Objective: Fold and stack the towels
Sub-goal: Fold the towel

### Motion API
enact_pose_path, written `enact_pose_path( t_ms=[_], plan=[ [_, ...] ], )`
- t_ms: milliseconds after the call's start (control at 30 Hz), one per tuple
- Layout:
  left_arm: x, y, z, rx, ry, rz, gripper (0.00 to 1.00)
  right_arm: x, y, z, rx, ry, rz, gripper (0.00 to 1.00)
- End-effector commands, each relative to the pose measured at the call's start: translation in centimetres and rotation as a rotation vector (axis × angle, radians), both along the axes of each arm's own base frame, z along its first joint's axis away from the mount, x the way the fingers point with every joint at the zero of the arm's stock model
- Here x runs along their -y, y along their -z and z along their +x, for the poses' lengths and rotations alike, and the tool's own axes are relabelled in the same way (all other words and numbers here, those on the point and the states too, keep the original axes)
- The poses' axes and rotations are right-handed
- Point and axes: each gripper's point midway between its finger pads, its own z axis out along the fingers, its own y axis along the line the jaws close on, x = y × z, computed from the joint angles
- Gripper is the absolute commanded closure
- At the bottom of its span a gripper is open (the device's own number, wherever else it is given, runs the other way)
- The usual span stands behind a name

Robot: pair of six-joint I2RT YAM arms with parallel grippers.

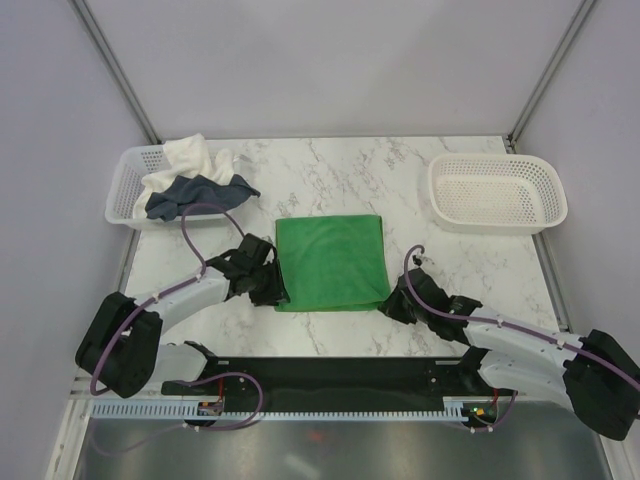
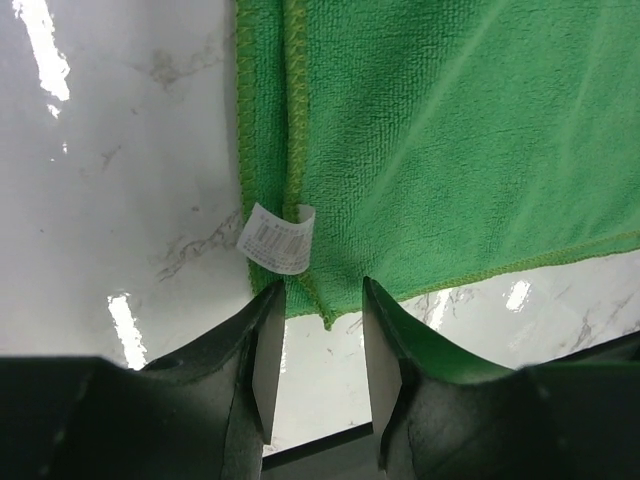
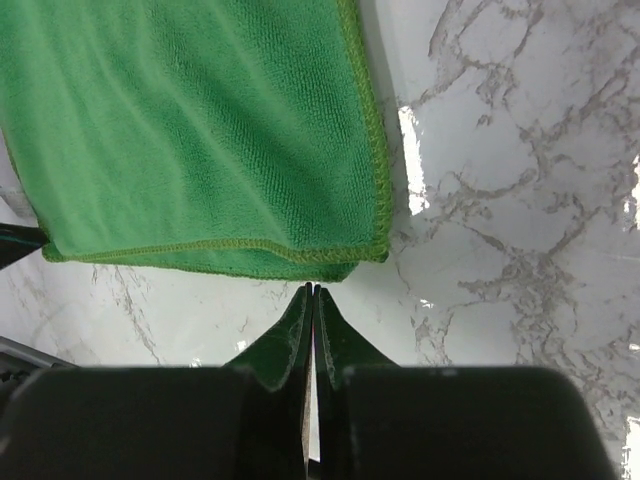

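Folded green towel flat on marble desk between the claws, left claw spread astride its label corner, right claw pressed together just off another corner, navy towel and cream towel heaped in mesh basket beyond left claw

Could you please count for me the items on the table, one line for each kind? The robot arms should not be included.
Towels: 3 (green towel, dark blue towel, white towel)
Baskets: 2 (left basket, right basket)
Total: 5
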Motion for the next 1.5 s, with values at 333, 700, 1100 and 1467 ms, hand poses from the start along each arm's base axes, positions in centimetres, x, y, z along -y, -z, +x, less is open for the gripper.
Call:
enact_pose_path(
  t_ms=[333,700,1100,1467],
  plan=[
    [0.5,-2.7,1.8,0.11,-0.093,-0.06,0.51,0.8,-0.5,2.0,0.115,0.111,0.033,0.94],
    [0.3,-0.4,0.7,0.039,-0.118,-0.038,0.59,1.6,1.1,1.4,0.084,0.135,0.013,0.95],
    [-0.3,0.9,0.2,0.017,-0.132,-0.001,0.67,1.6,1.8,1.0,0.077,0.122,-0.01,0.95],
    [-0.8,1.0,0.3,0.029,-0.139,0.023,0.94,2.2,2.4,0.9,0.075,0.141,-0.033,0.96]
  ],
)
